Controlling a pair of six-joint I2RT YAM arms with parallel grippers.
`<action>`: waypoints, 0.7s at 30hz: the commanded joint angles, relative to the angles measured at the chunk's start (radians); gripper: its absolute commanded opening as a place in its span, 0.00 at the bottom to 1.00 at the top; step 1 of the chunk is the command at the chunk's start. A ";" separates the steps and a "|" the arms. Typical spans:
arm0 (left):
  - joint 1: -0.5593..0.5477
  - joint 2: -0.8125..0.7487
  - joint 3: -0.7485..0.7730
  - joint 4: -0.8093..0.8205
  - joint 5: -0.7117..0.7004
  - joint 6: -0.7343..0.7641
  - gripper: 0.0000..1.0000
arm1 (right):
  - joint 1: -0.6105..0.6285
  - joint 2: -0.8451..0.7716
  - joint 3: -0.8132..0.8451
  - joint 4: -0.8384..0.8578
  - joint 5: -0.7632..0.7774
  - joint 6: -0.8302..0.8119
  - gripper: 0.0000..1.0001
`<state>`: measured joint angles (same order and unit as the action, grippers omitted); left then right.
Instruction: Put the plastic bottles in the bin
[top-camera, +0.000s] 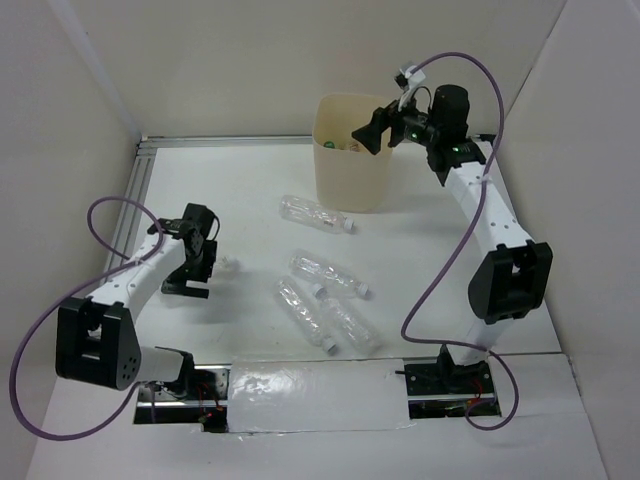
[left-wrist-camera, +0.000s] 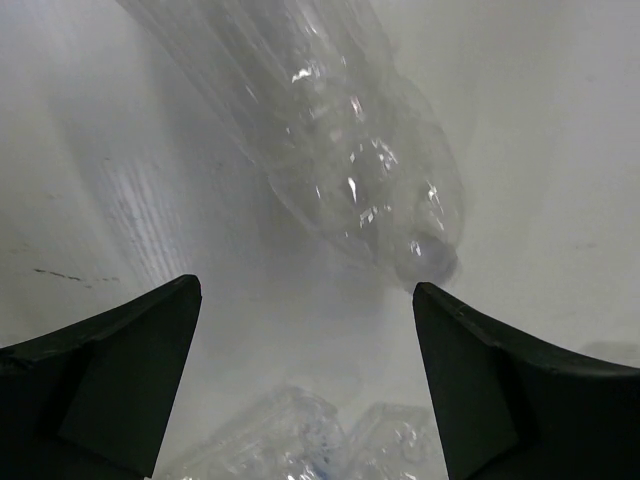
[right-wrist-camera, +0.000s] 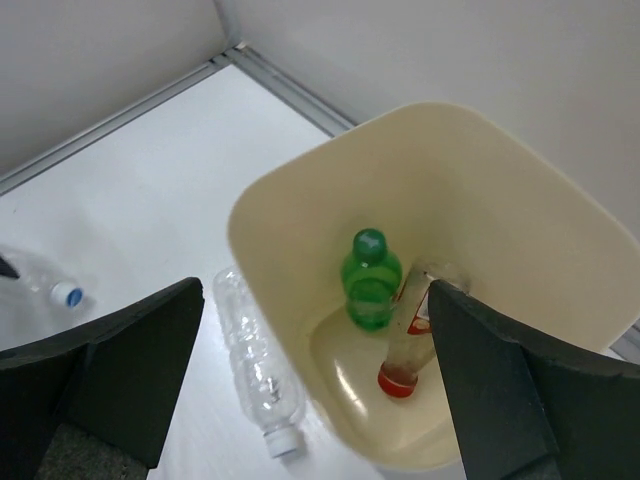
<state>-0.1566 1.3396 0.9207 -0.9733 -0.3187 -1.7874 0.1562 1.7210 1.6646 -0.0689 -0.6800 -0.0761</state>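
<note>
Black right gripper (right-wrist-camera: 313, 290) wide, empty, above bin (right-wrist-camera: 500, 200)

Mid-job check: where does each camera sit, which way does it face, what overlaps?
Top external: above and behind the bases, looking down at the table; left arm and right arm show.
Left wrist: low over the table, facing a clear bottle; open left gripper frames it.
Right wrist: above the bin, looking in at a green bottle and a red-capped bottle; open right gripper shows.
Shared: top and right wrist both show the bin and a white-capped bottle beside it.
</note>
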 joint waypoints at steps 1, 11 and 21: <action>-0.035 -0.057 0.055 0.018 0.023 -0.032 1.00 | -0.004 -0.113 -0.069 -0.014 -0.044 -0.031 1.00; 0.066 -0.097 -0.046 0.151 0.030 -0.084 1.00 | -0.014 -0.153 -0.215 -0.025 -0.062 -0.040 1.00; 0.147 0.099 -0.029 0.134 -0.049 -0.075 1.00 | -0.052 -0.219 -0.256 -0.058 -0.105 -0.050 1.00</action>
<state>-0.0299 1.4151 0.8848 -0.8310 -0.3210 -1.8393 0.1238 1.5677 1.4101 -0.1154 -0.7429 -0.1059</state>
